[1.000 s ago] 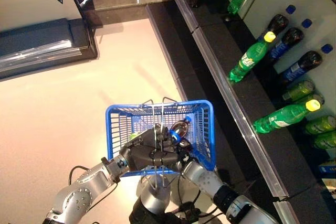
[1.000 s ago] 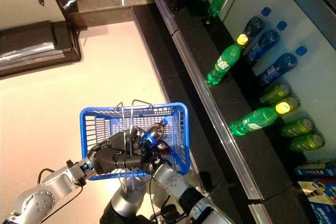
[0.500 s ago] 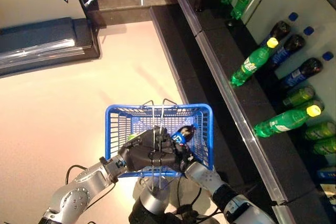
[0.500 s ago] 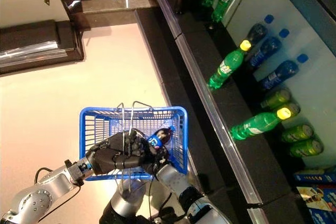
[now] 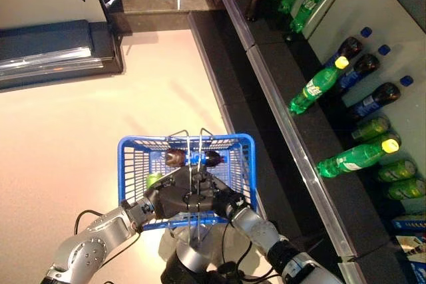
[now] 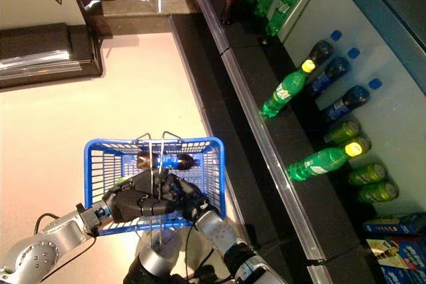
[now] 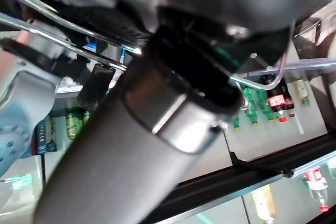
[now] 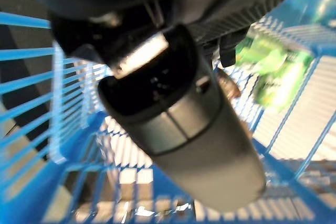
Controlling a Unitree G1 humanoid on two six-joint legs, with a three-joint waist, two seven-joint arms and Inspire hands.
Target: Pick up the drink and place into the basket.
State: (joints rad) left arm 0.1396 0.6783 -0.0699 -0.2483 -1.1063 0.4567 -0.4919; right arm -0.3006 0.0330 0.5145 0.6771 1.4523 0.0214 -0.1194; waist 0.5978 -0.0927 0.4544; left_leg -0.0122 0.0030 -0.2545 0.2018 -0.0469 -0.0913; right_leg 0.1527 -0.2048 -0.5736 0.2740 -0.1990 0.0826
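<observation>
Two hands sit at the near rim of the basket (image 5: 249,164). My left hand (image 5: 174,199) is curled round its wire handles (image 5: 193,164) and carries it. My right hand (image 5: 225,201) is just beside the left at the same rim; its fingers are spread. The cola bottle (image 5: 193,158) lies on its side inside the basket against the far wall, apart from both hands, near a green item (image 5: 154,179). In my judgement the placement is done. Risk: pulling the right hand out carelessly could snag the mesh and tip the basket.
</observation>
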